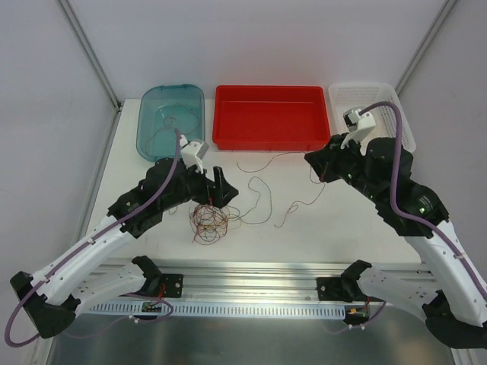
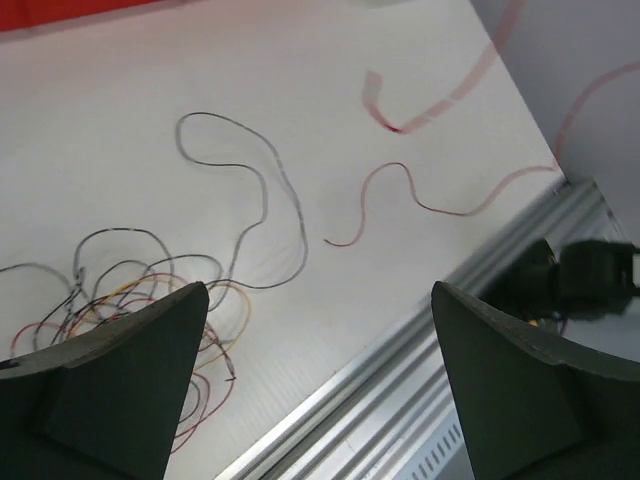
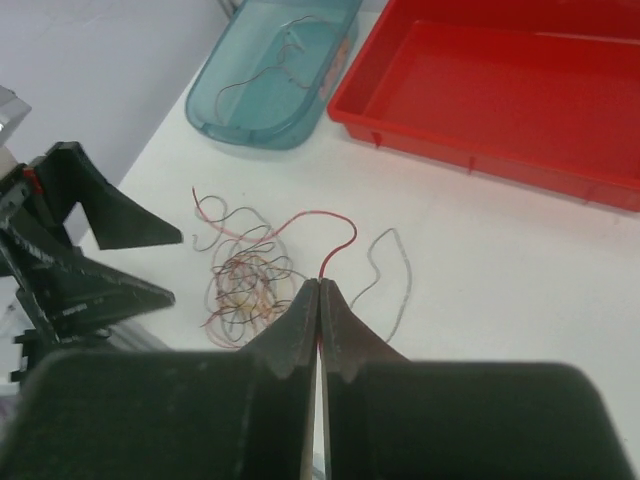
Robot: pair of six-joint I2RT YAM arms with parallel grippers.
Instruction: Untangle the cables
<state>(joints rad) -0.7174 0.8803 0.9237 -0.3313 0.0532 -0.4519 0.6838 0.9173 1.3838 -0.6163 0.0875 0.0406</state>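
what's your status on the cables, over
Left pincer open well above table. Right pincer shut on red cable. Knot not yet undone, loose dark cable alongside.
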